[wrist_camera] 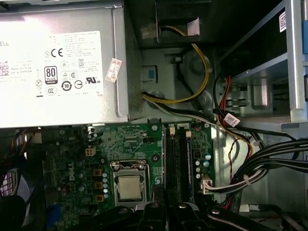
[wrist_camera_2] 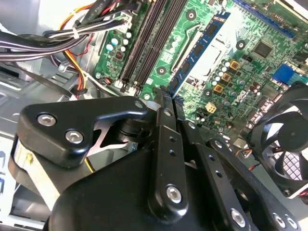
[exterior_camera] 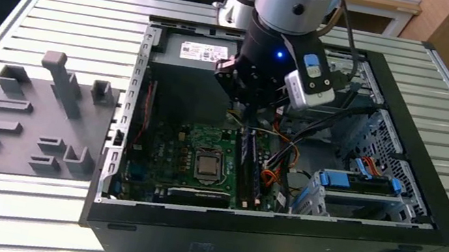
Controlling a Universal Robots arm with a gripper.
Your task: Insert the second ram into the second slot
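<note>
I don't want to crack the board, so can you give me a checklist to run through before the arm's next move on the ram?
1. Pincer inside the case, at the far end of the ram: ok.
2. Blue ram upright and parallel to the black slots: ok.
3. Ram pressed fully home in its slot: cannot tell.
4. Black slots beside the ram free of stray objects: ok.
5. Cable bundle off to one side, not lying across the slots: ok.
</note>
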